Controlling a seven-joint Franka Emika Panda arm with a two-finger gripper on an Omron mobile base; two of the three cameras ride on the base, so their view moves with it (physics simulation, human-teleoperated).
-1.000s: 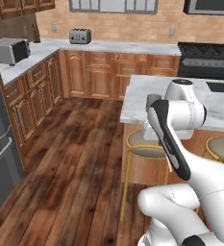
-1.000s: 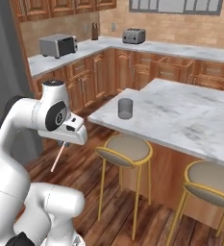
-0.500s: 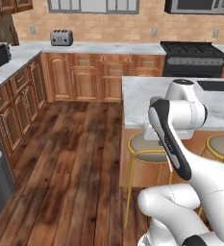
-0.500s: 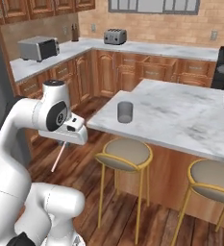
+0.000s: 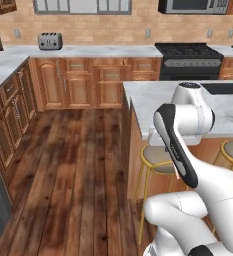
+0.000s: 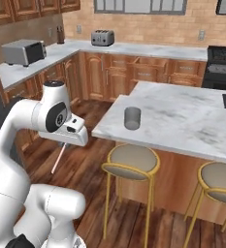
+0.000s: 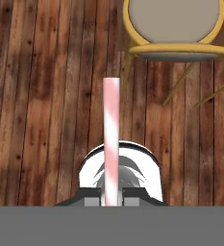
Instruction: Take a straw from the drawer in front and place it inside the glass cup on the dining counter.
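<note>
One straw (image 7: pixel 110 139) hangs pinched in my gripper (image 7: pixel 110 201) above the floor, left of the dining counter (image 6: pixel 182 121). Its free end could strike the glass cup's (image 6: pixel 132 118) rim and slip.

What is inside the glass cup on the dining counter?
The glass cup looks empty, though its grey wall hides the bottom. The straw is in the end effector.
</note>
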